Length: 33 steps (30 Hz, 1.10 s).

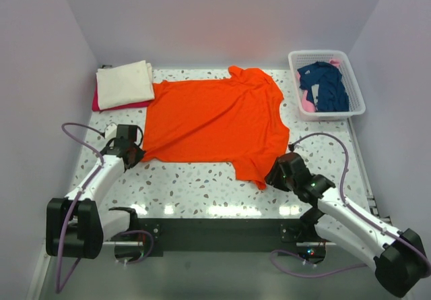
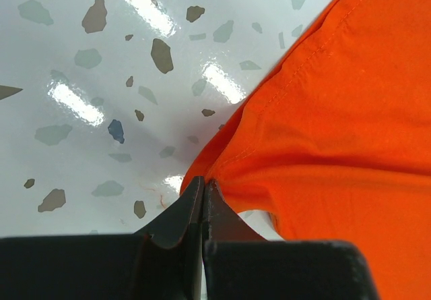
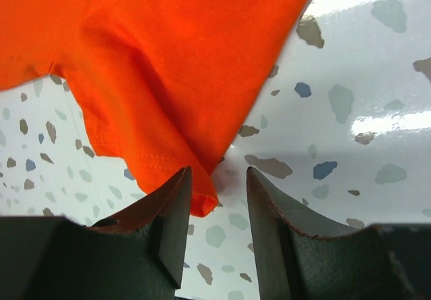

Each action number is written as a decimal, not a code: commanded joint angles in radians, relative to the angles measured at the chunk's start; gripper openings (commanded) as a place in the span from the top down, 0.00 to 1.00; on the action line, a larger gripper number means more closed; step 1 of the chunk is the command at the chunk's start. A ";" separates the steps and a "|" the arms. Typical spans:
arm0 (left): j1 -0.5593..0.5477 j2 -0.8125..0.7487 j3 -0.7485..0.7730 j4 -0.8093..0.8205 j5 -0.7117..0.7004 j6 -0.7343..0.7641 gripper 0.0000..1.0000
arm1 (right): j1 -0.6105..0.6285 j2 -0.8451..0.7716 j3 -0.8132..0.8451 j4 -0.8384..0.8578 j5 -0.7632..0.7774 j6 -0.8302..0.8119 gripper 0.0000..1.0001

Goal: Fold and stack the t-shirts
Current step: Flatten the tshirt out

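Observation:
A bright orange t-shirt (image 1: pixel 212 121) lies spread flat on the speckled table. My left gripper (image 1: pixel 135 153) is shut on its near-left hem corner; in the left wrist view the jaws (image 2: pixel 202 187) pinch the orange cloth (image 2: pixel 323 125) at its edge. My right gripper (image 1: pixel 277 176) is open at the tip of the near-right sleeve; in the right wrist view the sleeve corner (image 3: pixel 202 202) lies between the open fingers (image 3: pixel 217 178). A folded cream t-shirt (image 1: pixel 124 83) lies on a red one (image 1: pixel 98 103) at the far left. A navy shirt (image 1: pixel 326 84) fills the basket.
A white lattice basket (image 1: pixel 327 56) stands at the far right corner, with pink cloth (image 1: pixel 307 100) showing under the navy shirt. Grey walls close the left, back and right. Cables loop beside both arms.

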 commanded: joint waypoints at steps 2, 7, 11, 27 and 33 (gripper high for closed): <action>0.006 -0.021 0.005 0.032 0.003 0.027 1.00 | 0.061 0.002 -0.009 -0.005 0.005 0.062 0.59; 0.006 -0.017 0.001 0.038 0.009 0.027 1.00 | 0.121 0.025 -0.018 -0.005 0.044 0.095 0.60; 0.006 -0.014 0.001 0.041 0.011 0.028 1.00 | 0.151 0.063 -0.023 0.025 0.061 0.113 0.60; 0.006 -0.015 0.019 0.032 0.009 0.050 1.00 | 0.178 0.128 0.301 -0.249 0.332 -0.054 1.00; 0.006 -0.008 0.024 0.035 0.018 0.051 1.00 | 0.178 0.192 0.474 -0.433 0.390 -0.152 1.00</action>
